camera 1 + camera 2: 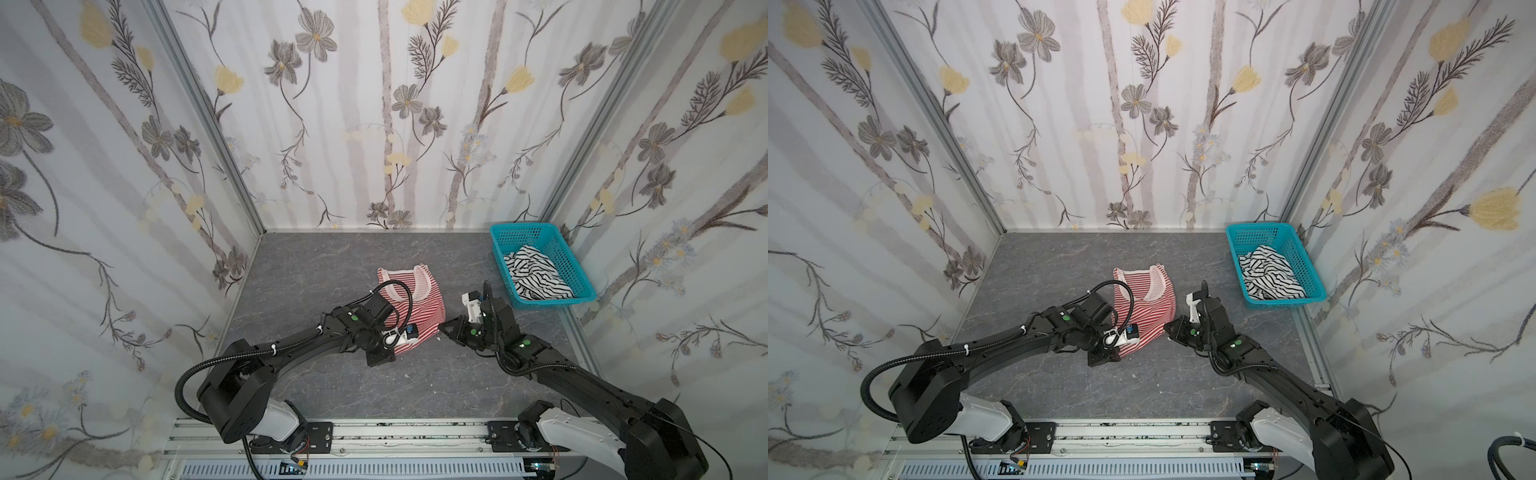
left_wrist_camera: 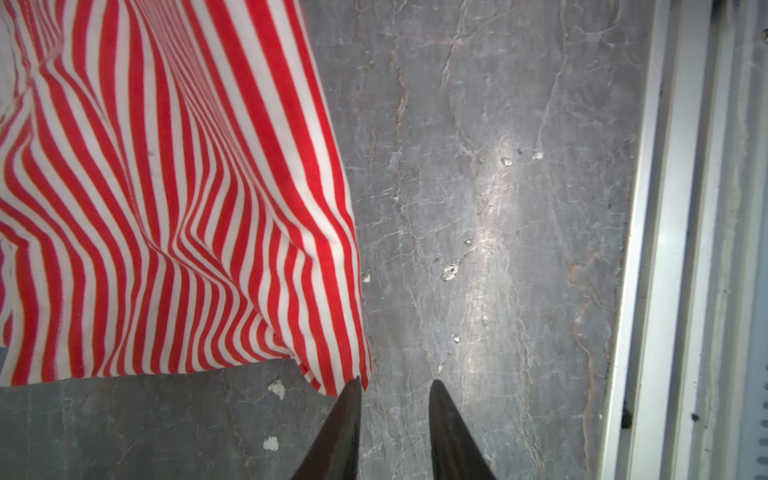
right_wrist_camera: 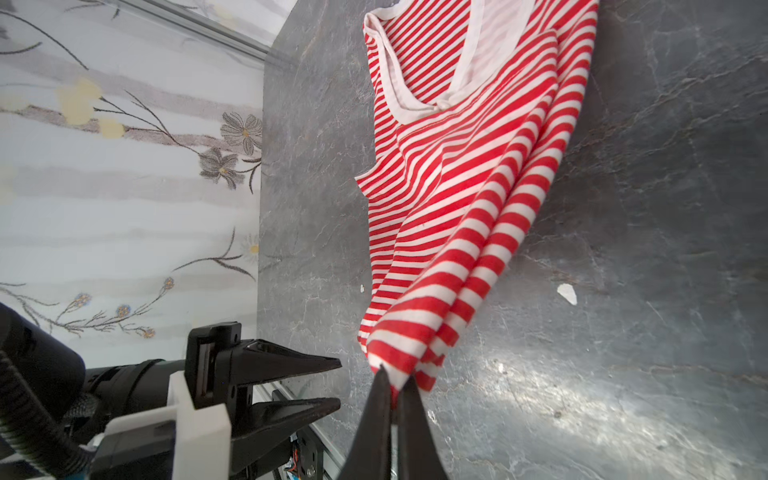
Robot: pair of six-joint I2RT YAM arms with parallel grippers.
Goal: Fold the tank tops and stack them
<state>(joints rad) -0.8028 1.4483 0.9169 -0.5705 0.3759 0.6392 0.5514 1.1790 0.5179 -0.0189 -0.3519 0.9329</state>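
Left gripper (image 2: 395,384): fingers parted, nothing between them. One tip touches a hem corner of the red-and-white tank top (image 1: 415,309), which lies rumpled at the middle of the table (image 1: 316,266). Right gripper (image 3: 395,374): fingers closed on the other hem corner, with the cloth gathered in folds. Far right, the black-and-white tank top (image 1: 536,274) lies crumpled in the teal basket (image 1: 521,227).

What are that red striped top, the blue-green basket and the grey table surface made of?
The red-and-white tank top: soft, knit-looking fabric, matte; it drapes in loose folds. The teal basket: probably moulded plastic, walls perforated in a regular grid. The tabletop: grey, stone-like veining, dull sheen; stone or printed laminate, I cannot tell.
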